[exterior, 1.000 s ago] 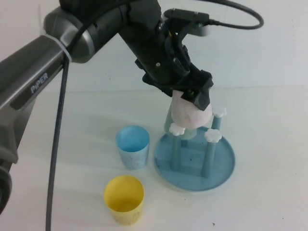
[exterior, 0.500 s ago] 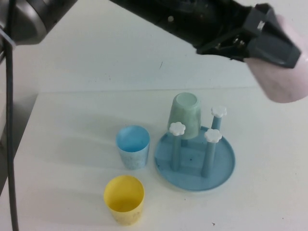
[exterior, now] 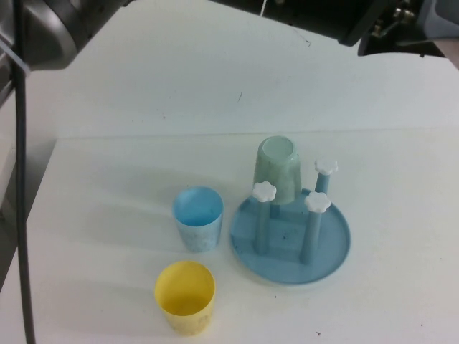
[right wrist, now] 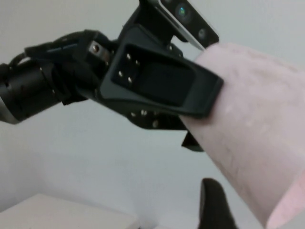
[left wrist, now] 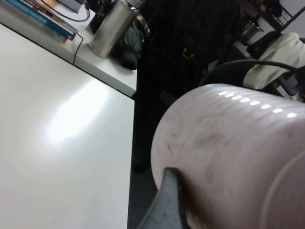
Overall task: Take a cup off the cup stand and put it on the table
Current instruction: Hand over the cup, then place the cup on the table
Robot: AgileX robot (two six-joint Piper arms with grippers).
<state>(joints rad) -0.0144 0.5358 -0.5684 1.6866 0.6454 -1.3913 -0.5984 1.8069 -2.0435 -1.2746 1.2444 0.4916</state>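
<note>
The pale pink cup (left wrist: 224, 143) is held off the table, pinched in my left gripper (right wrist: 209, 114), which is shut on it; one left finger (left wrist: 167, 200) lies against its wall. In the high view the left arm crosses the top and its gripper (exterior: 387, 21) sits at the top right edge, high above the table (exterior: 107, 215). The blue cup stand (exterior: 337, 251) stands right of centre with white-capped pegs. My right gripper (right wrist: 257, 210) is open beside the pink cup (right wrist: 252, 143); one dark right finger (right wrist: 214, 205) shows with a gap to the cup.
A mint-green cup (exterior: 276, 172) sits upside down on a back peg of the stand. A light blue cup (exterior: 197, 217) stands upright left of the stand. A yellow cup (exterior: 185, 295) stands upright near the front edge.
My left gripper has lifted the pink cup off the stand's peg, then carried it up and to the right, almost out of the high view.
</note>
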